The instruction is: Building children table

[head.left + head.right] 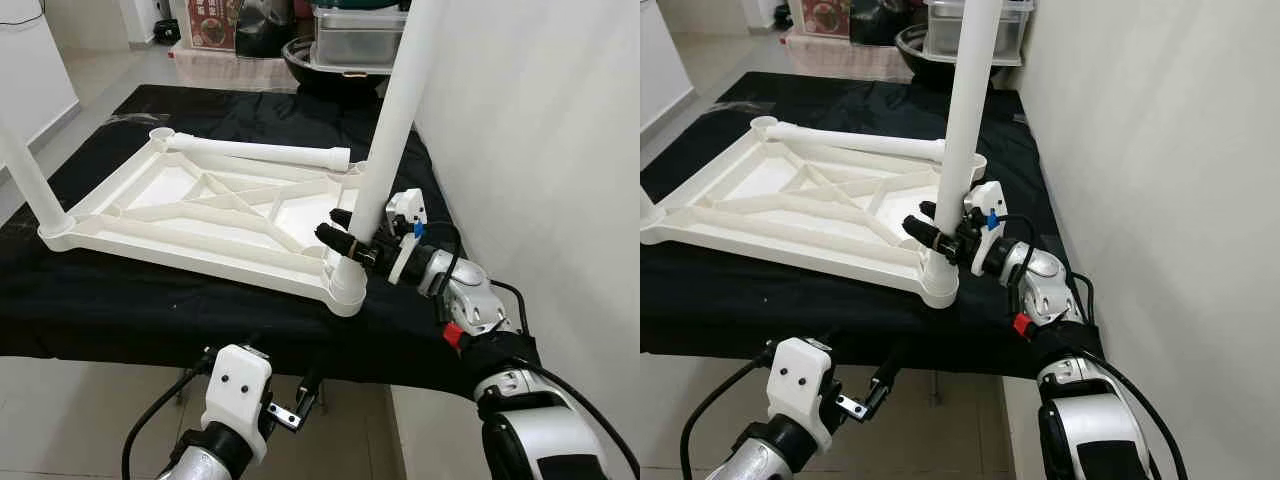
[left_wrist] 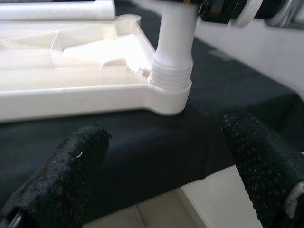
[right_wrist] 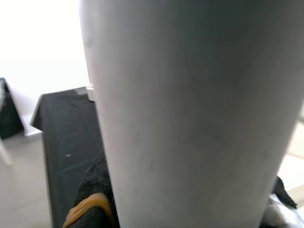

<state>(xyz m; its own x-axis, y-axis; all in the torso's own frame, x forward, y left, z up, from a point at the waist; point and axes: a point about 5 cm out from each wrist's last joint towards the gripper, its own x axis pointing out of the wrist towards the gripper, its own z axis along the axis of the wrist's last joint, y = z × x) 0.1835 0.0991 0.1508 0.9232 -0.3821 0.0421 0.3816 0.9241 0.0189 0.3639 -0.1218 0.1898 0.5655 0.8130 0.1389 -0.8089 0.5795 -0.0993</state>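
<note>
Alignment governs: long white plastic leg (image 1: 395,120) stands upright in corner socket (image 1: 347,285) of white tabletop (image 1: 190,215); my right tool (image 1: 345,238) clamps it, left tool (image 2: 161,166) apart below.

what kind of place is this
Probably a room in a home: a tiled floor, a plain white wall, and plastic storage boxes behind a black cloth where an upturned white table top lies.

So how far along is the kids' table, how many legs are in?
Two legs stand upright in corner sockets of the upside-down tabletop: the near-left leg and the near-right leg, which the right gripper is gripping. A loose leg lies on the frame, uninstalled. The left gripper hangs open just off the table edge.
</note>
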